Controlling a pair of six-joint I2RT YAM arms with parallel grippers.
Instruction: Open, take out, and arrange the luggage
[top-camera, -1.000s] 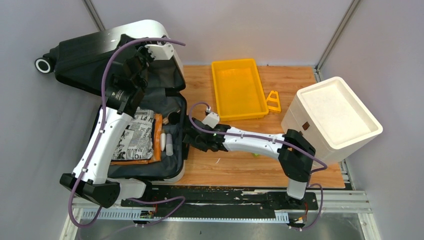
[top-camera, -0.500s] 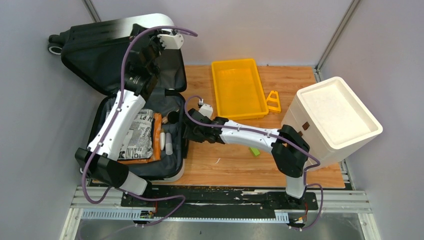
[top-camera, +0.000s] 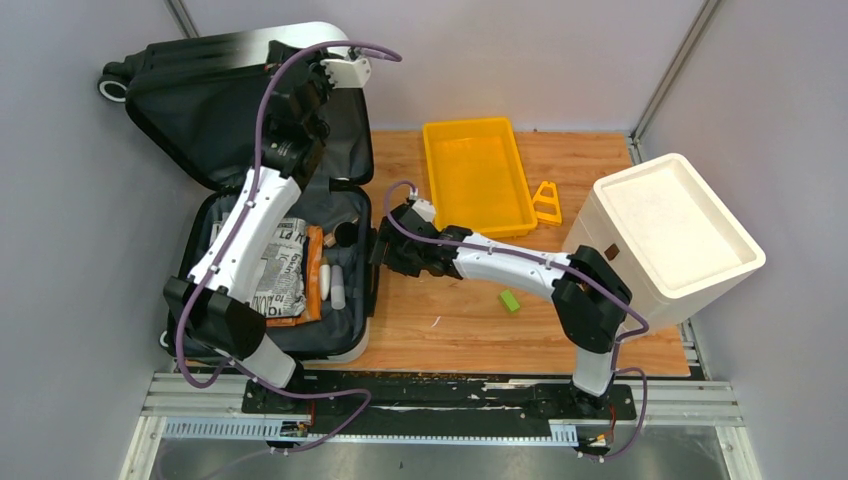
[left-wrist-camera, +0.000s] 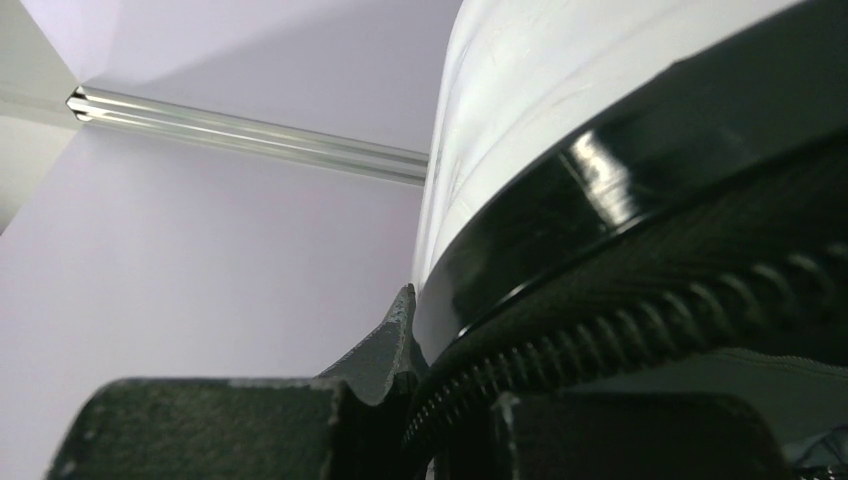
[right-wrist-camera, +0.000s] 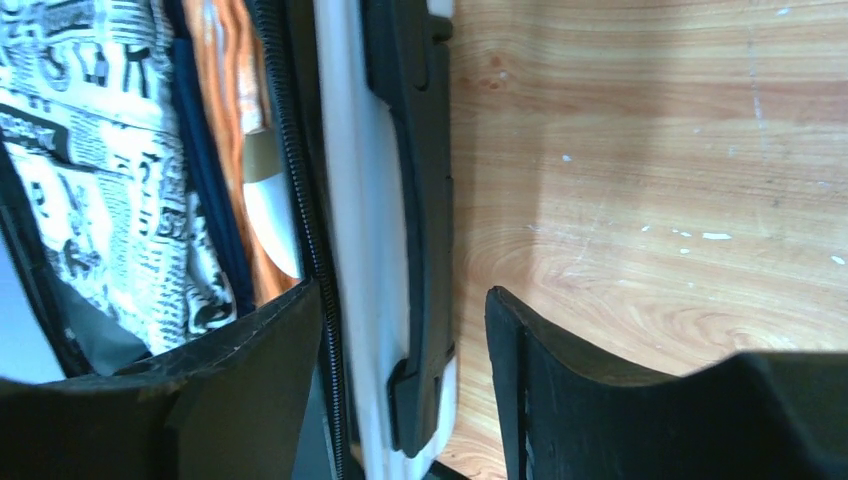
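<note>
Glossy plast. luggage (left-wrist-camera: 560, 120), wood table (top-camera: 450, 335)

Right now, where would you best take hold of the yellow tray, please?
Probably the yellow tray by its near short wall, from above, straddling it: the tray lies flat and open-topped, so that thin upright wall suits a gripper.

Left hand (left-wrist-camera: 430, 425) cut off at bottom edge; luggage (left-wrist-camera: 600, 150) lid above it runs off frame. Pale items (top-camera: 339, 290) left of right hand (top-camera: 382, 254) too small to identify.

Newsprint-pattern pouch (top-camera: 285, 275) inside luggage (top-camera: 190, 110): printed lettering (bold headlines, fine columns) too blurred to read; nothing legible.
</note>
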